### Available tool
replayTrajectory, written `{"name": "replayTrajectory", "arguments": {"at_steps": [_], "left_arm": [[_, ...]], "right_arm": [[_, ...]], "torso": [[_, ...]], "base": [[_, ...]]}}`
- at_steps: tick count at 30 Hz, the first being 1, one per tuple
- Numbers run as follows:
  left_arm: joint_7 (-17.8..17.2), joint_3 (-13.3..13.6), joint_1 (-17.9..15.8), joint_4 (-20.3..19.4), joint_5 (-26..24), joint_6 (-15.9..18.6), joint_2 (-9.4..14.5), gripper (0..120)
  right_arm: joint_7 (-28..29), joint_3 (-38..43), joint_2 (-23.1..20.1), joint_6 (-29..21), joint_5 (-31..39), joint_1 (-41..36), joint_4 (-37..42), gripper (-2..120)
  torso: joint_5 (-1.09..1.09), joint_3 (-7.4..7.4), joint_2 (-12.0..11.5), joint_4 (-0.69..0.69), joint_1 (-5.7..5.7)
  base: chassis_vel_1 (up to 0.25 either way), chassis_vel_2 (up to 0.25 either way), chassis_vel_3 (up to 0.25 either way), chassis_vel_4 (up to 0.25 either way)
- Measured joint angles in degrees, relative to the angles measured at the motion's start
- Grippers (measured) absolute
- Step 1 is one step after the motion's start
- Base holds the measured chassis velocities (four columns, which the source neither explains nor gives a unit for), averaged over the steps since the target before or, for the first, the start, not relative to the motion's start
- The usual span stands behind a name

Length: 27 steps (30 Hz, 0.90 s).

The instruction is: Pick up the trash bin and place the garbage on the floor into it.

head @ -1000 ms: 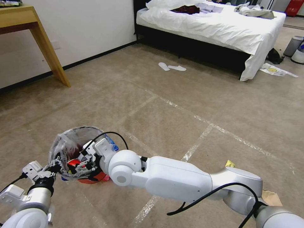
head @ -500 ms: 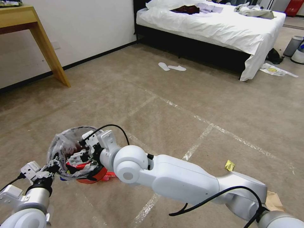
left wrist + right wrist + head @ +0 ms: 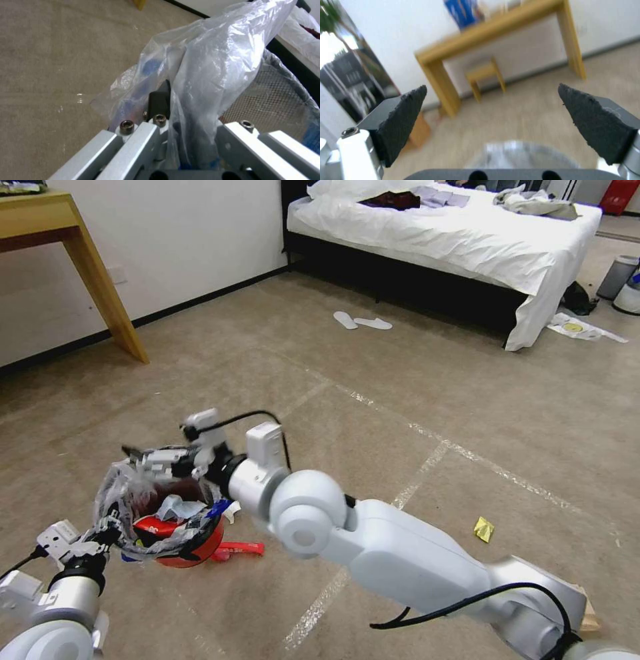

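The trash bin (image 3: 193,543) is a small red bucket with a crinkled clear liner (image 3: 206,62), held just above the floor (image 3: 373,447). My left gripper (image 3: 107,530) is shut on its near rim and liner, and one black finger (image 3: 160,100) presses the plastic. My right gripper (image 3: 143,457) hovers over the bin's far rim, open with nothing between its dark pads (image 3: 403,120). A white tissue (image 3: 175,507) and a red wrapper (image 3: 150,527) lie inside the bin. On the carpet lie another red wrapper (image 3: 239,548), a yellow wrapper (image 3: 483,529) and a brown paper bag (image 3: 588,617), half hidden by my right arm.
A wooden table (image 3: 73,247) stands at the back left, its leg (image 3: 441,82) ahead of the right gripper. A white bed (image 3: 453,240) fills the back, with slippers (image 3: 363,322) before it. A grey bin (image 3: 617,273) and a flat bag (image 3: 580,327) sit far right.
My right gripper has lifted out of the bin and now hangs open above its far rim. The bin has shifted slightly left, and a red wrapper now shows on the carpet beside it.
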Motion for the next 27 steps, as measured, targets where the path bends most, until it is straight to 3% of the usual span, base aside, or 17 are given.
{"name": "replayTrajectory", "arguments": {"at_steps": [13, 18, 27], "left_arm": [[-0.2, -1.7, 0.1, -0.6, -0.5, 0.0, 0.5, 4], [-0.2, -2.2, 0.2, -0.7, -0.5, 0.0, 0.6, 4], [-0.2, -2.3, 0.0, -0.8, -0.4, -0.1, 0.3, 4]], "right_arm": [[-10.4, 15.2, -4.6, 14.6, -8.7, -7.1, 2.1, 100], [-15.1, 24.0, -8.6, 20.9, -14.0, -11.4, 1.2, 100], [-17.0, 35.1, -11.9, 24.4, -19.0, -18.9, 1.4, 100]], "torso": [[0.01, 0.00, 0.0, 0.01, 0.00], [0.01, 0.00, 0.0, 0.00, 0.00], [0.01, 0.00, 0.0, 0.00, 0.00]], "base": [[0.000, 0.000, 0.000, 0.000], [0.000, 0.000, 0.000, 0.000], [0.000, 0.000, 0.000, 0.000]]}}
